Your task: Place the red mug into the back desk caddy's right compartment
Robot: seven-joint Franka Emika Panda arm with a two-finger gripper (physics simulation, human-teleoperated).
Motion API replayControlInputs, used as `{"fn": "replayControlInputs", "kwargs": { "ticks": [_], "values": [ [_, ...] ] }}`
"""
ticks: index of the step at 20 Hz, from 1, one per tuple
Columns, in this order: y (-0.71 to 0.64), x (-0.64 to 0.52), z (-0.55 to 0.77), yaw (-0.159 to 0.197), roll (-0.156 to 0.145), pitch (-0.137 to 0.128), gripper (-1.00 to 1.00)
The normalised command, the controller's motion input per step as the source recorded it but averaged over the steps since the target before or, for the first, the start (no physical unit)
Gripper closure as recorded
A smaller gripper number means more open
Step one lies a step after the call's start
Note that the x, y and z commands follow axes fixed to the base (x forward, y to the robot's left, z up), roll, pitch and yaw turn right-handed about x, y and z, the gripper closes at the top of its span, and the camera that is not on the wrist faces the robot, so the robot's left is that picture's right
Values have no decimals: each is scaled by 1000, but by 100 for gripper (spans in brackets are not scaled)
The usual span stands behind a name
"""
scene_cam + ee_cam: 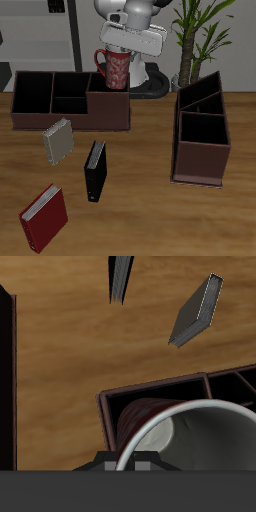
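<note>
The red mug [113, 68], with its pale pattern, hangs upright in my gripper [120, 52], which is shut on its rim. It is just above the right compartment [98, 84] of the back desk caddy [60, 120], a long low dark-brown box. The mug's base is about level with the caddy's top edge. In the wrist view the mug's greyish-white inside [200, 456] fills the lower right of the frame close to the camera. Past it I see the compartment's floor [112, 426] and the caddy's wall [150, 388].
A grey book [58, 140], a black book [95, 170] and a red book [44, 218] lie nearer the table's front edge. Another caddy with slanted walls [200, 130] stands apart. A plant [200, 30] stands behind it.
</note>
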Motion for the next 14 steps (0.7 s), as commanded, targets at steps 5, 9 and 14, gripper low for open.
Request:
{"fn": "replayControlInputs", "kwargs": {
  "ticks": [5,9,14],
  "values": [
    [-7,22,-146,-12,-17,-7,100],
    [-101,82,-85,-41,-37,-5,100],
    [-43,61,-117,-38,-24,8,100]
  ]
}}
